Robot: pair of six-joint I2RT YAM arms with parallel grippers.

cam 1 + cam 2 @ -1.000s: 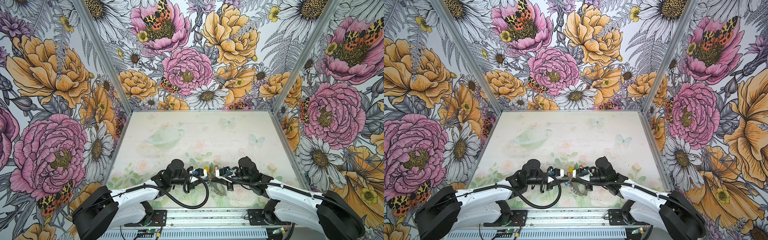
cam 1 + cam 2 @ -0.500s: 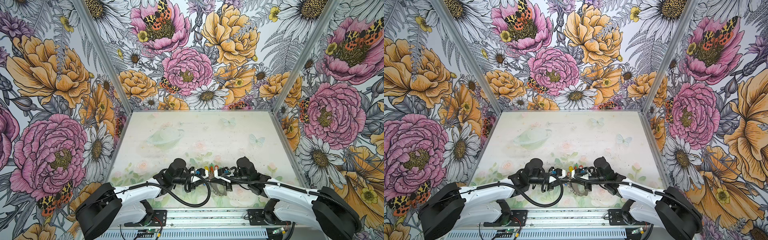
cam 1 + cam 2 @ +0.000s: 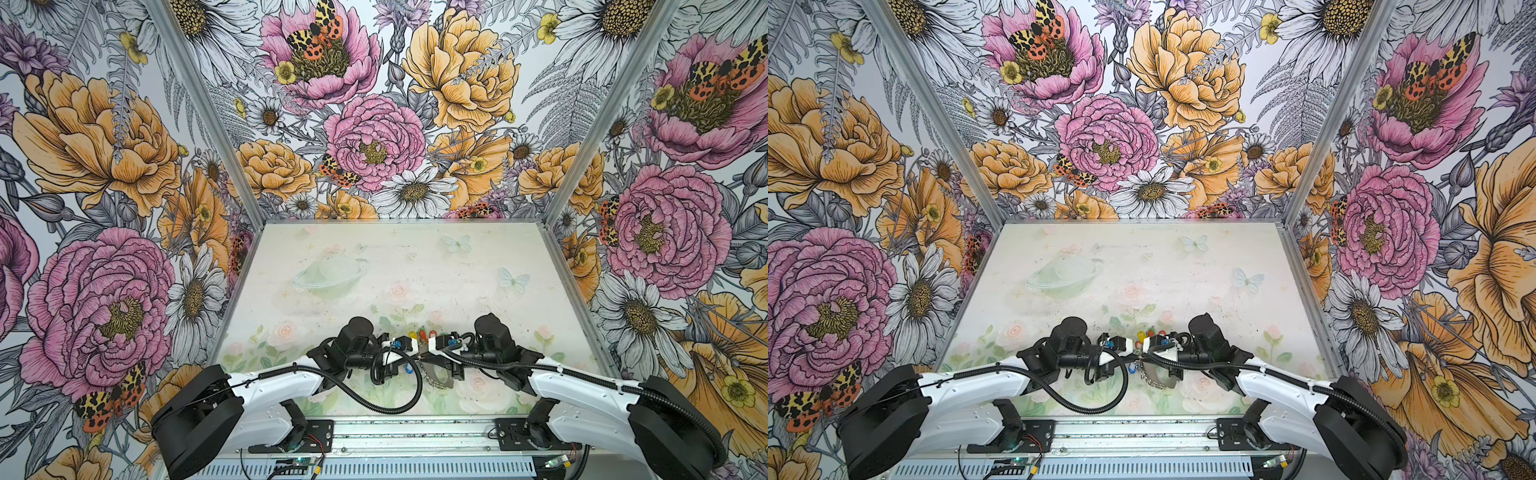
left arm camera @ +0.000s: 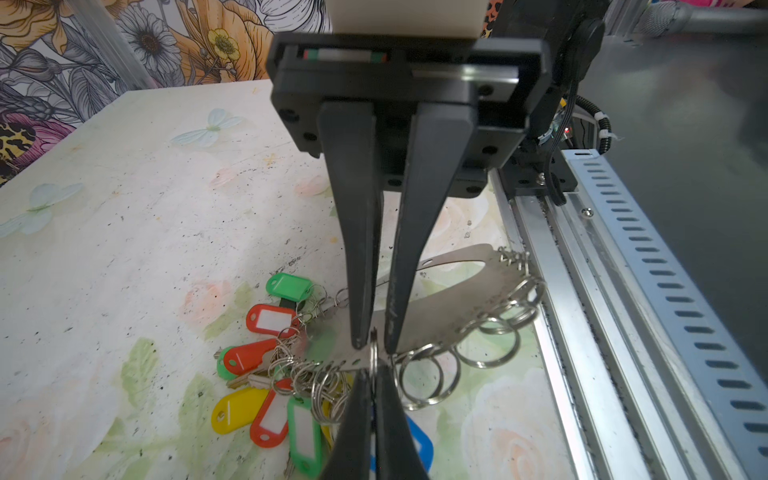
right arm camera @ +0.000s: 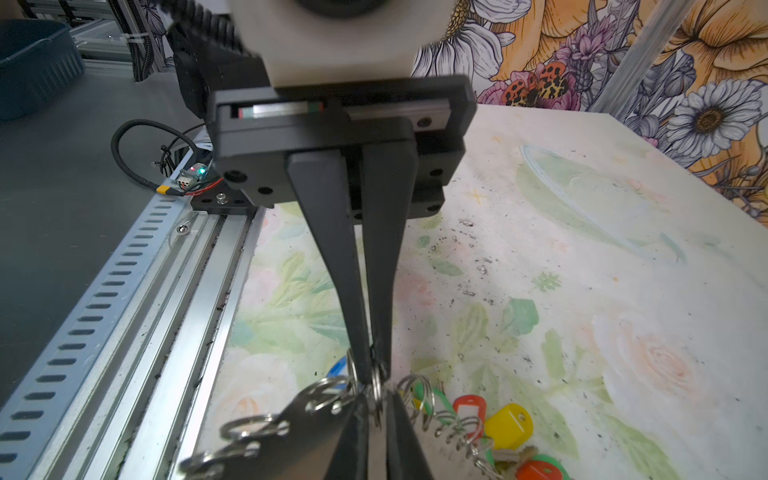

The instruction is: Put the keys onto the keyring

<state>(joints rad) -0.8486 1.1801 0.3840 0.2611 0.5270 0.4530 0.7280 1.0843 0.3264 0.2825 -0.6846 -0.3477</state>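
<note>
From the left floral wall [image 3: 104,249], the pale flower-printed surface [image 3: 257,332] lies open as far as the white left arm [image 3: 274,380], and more open surface stretches behind both arms. The left jaws are clenched on a small silver split ring [image 4: 374,357]. That ring stands at the rim of the large flat grey oval keyring [image 4: 440,311], which is close beside the slotted aluminium front rail [image 4: 582,311] (little room on that side). The coloured plastic key tags [image 4: 266,328] bunch at the band's rim, on the side away from the rail. The right jaws meet the left ones tip to tip and are parted by a narrow slit, with one fingertip [image 4: 360,332] on each side of that ring; whether they touch it I cannot tell. Beyond the white right arm [image 3: 582,386], open surface reaches the right floral wall [image 3: 665,249].
</note>
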